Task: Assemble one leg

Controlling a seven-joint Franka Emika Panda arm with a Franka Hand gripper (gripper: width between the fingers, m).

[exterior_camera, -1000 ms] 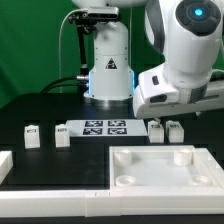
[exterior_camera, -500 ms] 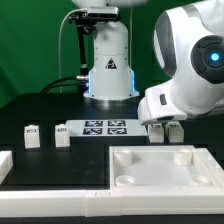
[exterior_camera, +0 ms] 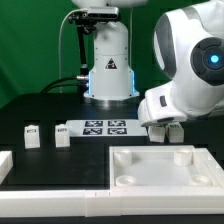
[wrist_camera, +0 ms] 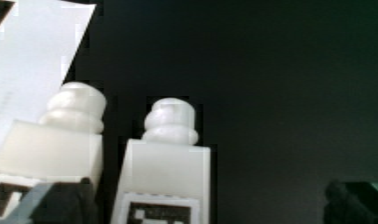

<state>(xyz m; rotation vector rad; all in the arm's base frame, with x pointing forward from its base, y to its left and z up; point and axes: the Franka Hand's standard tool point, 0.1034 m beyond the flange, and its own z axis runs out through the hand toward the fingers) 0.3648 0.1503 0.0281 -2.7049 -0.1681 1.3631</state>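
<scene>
**A:** Near edge first. What's there?

**B:** A white tray (exterior_camera: 165,172) at near right in the exterior view, with round sockets (exterior_camera: 125,180) at its corners. To its left a white rail (exterior_camera: 50,190) runs along the near edge of the black table (exterior_camera: 40,108).

**A:** Contents of the tray?

**B:** Only its own sockets show. All four legs lie flat on the table beyond it.

**A:** Where are they?

**B:** The first leg (exterior_camera: 32,135) and second leg (exterior_camera: 61,136) are at the exterior view's left, a little apart. The marker board (exterior_camera: 103,128) lies flat in the middle. The third leg (exterior_camera: 157,131) and fourth leg (exterior_camera: 175,130) lie just beside each other at the right, under the arm (exterior_camera: 195,70).

**A:** And the gripper?

**B:** The gripper (wrist_camera: 207,200) is spread wide, with dark fingertips (wrist_camera: 53,205) low on either side. In the wrist view the fourth leg (wrist_camera: 165,160), the one farther from the marker board (wrist_camera: 35,50), lies between them with its rounded end pointing away. The third leg (wrist_camera: 53,140) is close alongside, and one fingertip shows in front of its near end. I can't tell whether anything touches.

**A:** Far side?

**B:** The robot's base (exterior_camera: 108,60) is at the table's far edge, with a green curtain (exterior_camera: 30,40) behind it.
</scene>
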